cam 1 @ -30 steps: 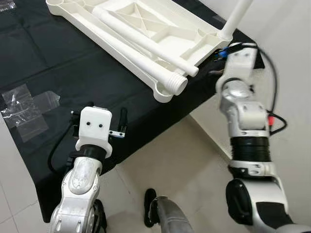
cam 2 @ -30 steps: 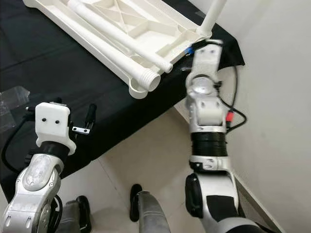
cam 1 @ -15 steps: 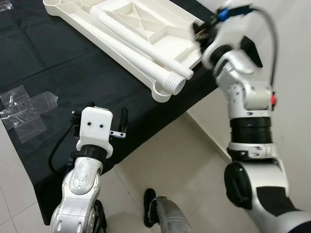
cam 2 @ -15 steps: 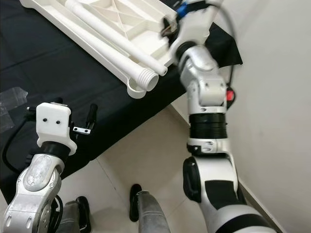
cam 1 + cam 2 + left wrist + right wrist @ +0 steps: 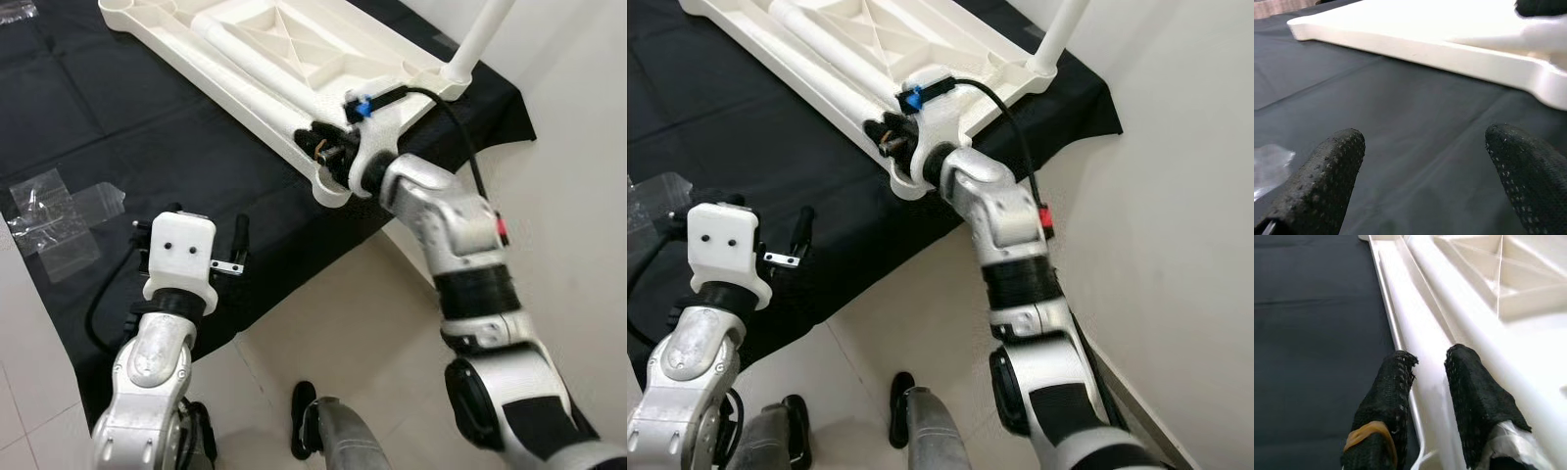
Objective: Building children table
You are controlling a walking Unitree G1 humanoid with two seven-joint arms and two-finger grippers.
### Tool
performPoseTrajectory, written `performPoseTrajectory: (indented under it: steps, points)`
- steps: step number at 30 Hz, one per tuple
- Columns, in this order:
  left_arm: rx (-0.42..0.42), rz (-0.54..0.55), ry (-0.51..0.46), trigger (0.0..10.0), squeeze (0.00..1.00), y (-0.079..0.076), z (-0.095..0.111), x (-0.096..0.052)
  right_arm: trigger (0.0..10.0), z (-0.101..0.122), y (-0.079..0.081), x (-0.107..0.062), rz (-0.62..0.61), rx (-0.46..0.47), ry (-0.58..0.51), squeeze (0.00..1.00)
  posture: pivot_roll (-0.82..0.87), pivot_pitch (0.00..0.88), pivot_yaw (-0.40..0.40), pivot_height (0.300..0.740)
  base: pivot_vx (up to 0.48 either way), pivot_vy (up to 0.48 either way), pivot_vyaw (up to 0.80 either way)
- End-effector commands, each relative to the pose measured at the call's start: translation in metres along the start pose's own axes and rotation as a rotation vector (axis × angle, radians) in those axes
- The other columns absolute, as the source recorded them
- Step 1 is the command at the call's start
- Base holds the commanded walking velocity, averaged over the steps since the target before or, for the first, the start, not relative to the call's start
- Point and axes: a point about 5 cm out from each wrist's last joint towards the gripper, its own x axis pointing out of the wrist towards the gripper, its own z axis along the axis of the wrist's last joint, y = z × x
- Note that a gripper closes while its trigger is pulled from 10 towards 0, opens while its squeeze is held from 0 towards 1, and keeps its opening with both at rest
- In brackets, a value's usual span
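The white plastic tabletop (image 5: 294, 59) lies upside down on the black cloth (image 5: 118, 127), its underside exposed for fitting legs. The right gripper (image 5: 1427, 382) closes around a loose table leg (image 5: 265, 93) near its threaded end, probably to lift it. The left gripper (image 5: 1422, 161) hovers wide open over the cloth, empty.

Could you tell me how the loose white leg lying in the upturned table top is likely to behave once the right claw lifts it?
The leg is a round tube, so it would probably roll if set on the black cloth. It looks like smooth hollow plastic, likely stiff, light and somewhat slippery. The right claw sits at its end, so the far end may dip.
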Motion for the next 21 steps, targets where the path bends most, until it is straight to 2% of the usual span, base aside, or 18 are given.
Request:
performPoseTrajectory:
  steps: [1,2,3,4,6,8,9,10,13,15,18,21]
  points:
    - [0.002,-0.012,0.010,10.0,0.00,0.000,-0.003,0.000,10.0,-0.001,0.003,0.007,0.003,-0.011,0.000,0.00,-0.02,0.288,-0.173,0.740,0.000,0.000,0.00]
    - [0.007,-0.008,0.009,10.0,0.00,0.002,-0.003,0.000,10.0,0.006,0.008,0.013,0.027,-0.005,-0.029,0.00,-0.02,0.292,-0.179,0.740,0.000,0.000,0.00]
    - [0.009,-0.006,0.009,10.0,0.00,0.003,-0.003,0.001,10.0,0.010,0.012,0.017,0.044,-0.001,-0.050,1.00,-0.02,0.292,-0.179,0.740,0.000,0.000,0.00]
    - [0.009,-0.006,0.009,10.0,0.00,0.003,-0.003,0.001,10.0,0.010,0.012,0.017,0.044,-0.001,-0.050,1.00,-0.02,0.292,-0.179,0.740,0.000,0.000,0.00]
    - [0.015,-0.001,0.008,10.0,0.00,0.004,-0.002,0.000,10.0,0.024,0.028,0.031,0.088,-0.033,-0.092,1.00,-0.01,0.300,-0.190,0.740,0.000,0.000,0.00]
    - [0.017,0.001,0.006,10.0,0.00,0.003,-0.001,-0.001,10.0,0.030,0.034,0.036,0.104,-0.050,-0.102,1.00,-0.01,0.303,-0.193,0.740,0.000,0.000,0.00]
    - [0.016,0.003,0.013,10.0,0.00,0.003,-0.002,-0.003,10.0,0.033,0.040,0.038,0.120,-0.098,-0.097,0.00,-0.01,0.307,-0.197,0.740,0.000,0.000,0.00]
    - [0.016,0.003,0.013,10.0,0.00,0.003,-0.002,-0.003,10.0,0.033,0.040,0.038,0.120,-0.098,-0.097,0.00,-0.01,0.307,-0.197,0.740,0.000,0.000,0.00]
    - [0.004,-0.001,0.033,10.0,0.00,0.000,-0.005,-0.008,10.0,0.032,0.050,0.044,0.178,-0.245,-0.029,0.00,-0.02,0.309,-0.199,0.740,0.000,0.000,0.00]
    - [-0.005,-0.013,0.042,10.0,0.00,-0.003,-0.007,-0.008,10.0,0.030,0.048,0.046,0.184,-0.326,0.024,0.00,-0.03,0.303,-0.196,0.740,0.000,0.000,0.00]
    - [-0.010,-0.019,0.045,10.0,0.00,-0.004,-0.008,-0.008,10.0,0.030,0.045,0.047,0.178,-0.351,0.038,0.00,-0.03,0.301,-0.195,0.740,0.000,0.000,0.00]
    - [-0.026,-0.040,0.044,10.0,0.00,-0.011,-0.008,-0.006,10.0,0.035,0.024,0.047,0.091,-0.466,0.109,0.00,-0.03,0.289,-0.193,0.740,0.000,0.000,0.00]
